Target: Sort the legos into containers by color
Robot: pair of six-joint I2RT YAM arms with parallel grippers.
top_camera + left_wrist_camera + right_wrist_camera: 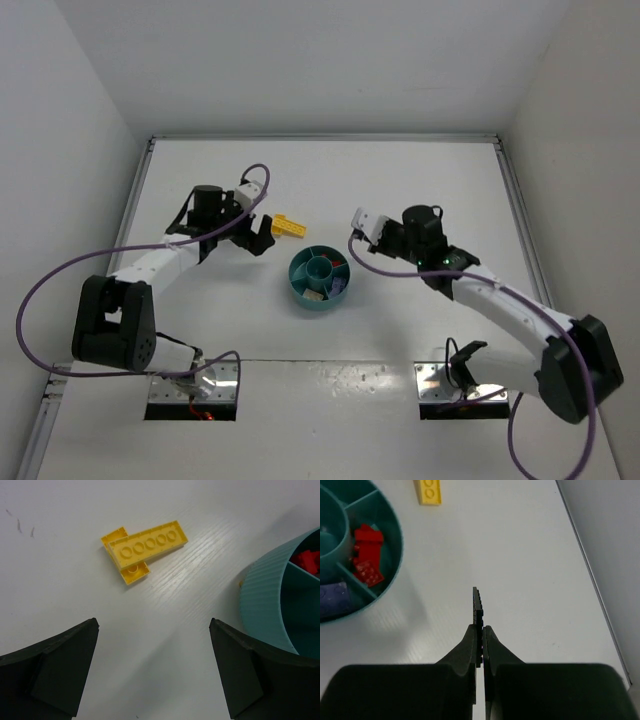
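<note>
The round teal dish (304, 283) sits mid-table with red (340, 265), purple (338, 288) and beige (312, 294) legos in its outer sections. Yellow legos (290, 226), a long plate lying across a smaller one (145, 550), lie on the table just behind the dish on its left. My left gripper (265, 232) is open and empty, its jaws wide apart (154, 625) short of the yellow legos, with the dish wall (265, 605) at its right. My right gripper (362, 225) is right of the dish, shut (482, 627) on a thin black lego plate (478, 605) held edge-on above the table.
In the right wrist view the dish rim (395, 545) is at the left with red legos (367, 555) and a purple one (332, 600) inside, and a yellow lego (429, 491) is at the top. The white enclosure wall (610, 555) is close on the right. Purple cables (60, 280) loop beside both arms.
</note>
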